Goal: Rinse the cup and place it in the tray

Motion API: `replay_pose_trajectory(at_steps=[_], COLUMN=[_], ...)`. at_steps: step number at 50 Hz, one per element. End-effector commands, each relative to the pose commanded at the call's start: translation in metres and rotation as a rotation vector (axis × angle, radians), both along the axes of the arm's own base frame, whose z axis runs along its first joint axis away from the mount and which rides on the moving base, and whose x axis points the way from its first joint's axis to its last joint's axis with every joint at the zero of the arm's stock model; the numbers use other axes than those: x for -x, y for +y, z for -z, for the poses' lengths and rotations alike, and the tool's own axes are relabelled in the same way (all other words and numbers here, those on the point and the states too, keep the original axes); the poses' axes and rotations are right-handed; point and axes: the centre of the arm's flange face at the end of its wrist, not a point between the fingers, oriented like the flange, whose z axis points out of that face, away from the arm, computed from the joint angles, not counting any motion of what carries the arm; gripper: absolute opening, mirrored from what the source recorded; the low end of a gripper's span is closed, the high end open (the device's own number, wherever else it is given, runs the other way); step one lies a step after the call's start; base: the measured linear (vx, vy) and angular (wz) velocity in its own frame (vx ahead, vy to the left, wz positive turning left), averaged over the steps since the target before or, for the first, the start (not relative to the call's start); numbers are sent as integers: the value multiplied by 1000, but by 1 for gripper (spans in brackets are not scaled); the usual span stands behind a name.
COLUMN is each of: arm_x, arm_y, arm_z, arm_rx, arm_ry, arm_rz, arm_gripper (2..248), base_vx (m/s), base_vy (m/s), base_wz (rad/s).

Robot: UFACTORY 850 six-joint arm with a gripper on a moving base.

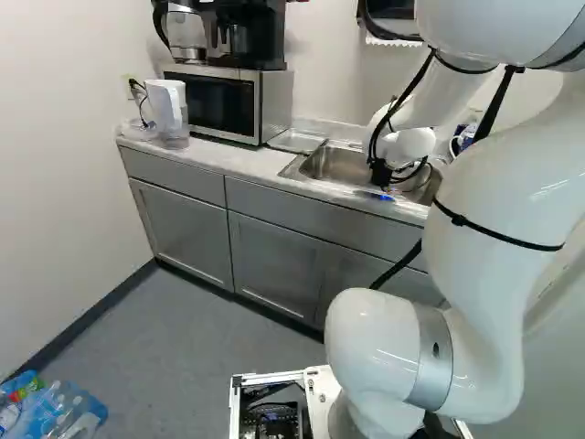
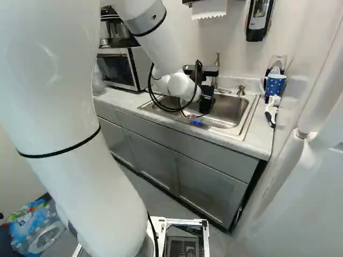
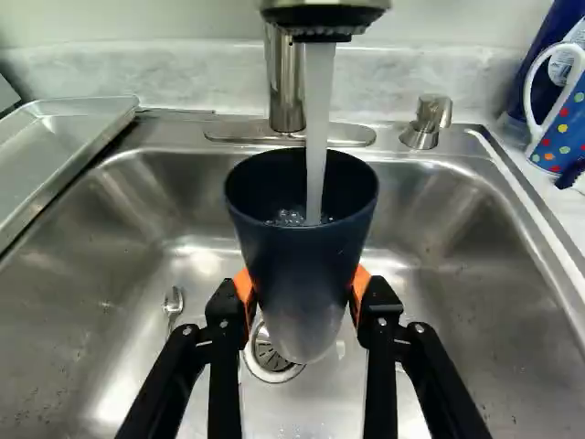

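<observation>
Over the sink (image 2: pixel 231 111), the gripper (image 2: pixel 206 101) hangs from my arm in the right base view. In the wrist view the gripper (image 3: pixel 303 297) is shut on a dark blue cup (image 3: pixel 297 261), an orange pad against each side. The cup is roughly upright, mouth toward the faucet (image 3: pixel 322 16). A stream of water (image 3: pixel 318 110) falls into it, and bubbling water shows inside. The metal tray (image 3: pixel 69 137) lies beside the sink basin, on the microwave's side, apart from the cup. The cup can be made out in the right base view.
A spoon-like utensil (image 3: pixel 173 302) lies in the basin near the drain (image 3: pixel 272 357). A soap pump (image 3: pixel 426 122) stands behind the basin, and a dotted mug (image 3: pixel 559 128) beyond its far corner. The microwave (image 1: pixel 228 102) and a white pitcher (image 1: pixel 168 110) stand on the counter.
</observation>
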Motion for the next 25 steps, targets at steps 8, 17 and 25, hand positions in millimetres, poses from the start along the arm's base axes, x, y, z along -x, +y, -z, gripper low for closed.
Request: replay_pose_trajectory(at_steps=[8, 17, 25], arm_x=[0, 0, 0], arm_y=[0, 0, 0], arm_z=[0, 0, 0], arm_rx=[0, 0, 0], arm_ry=[0, 0, 0], arm_rz=[0, 0, 0], arm_gripper=[121, 121, 121], base_vx=[0, 0, 0], base_vy=[0, 0, 0], base_wz=[0, 0, 0])
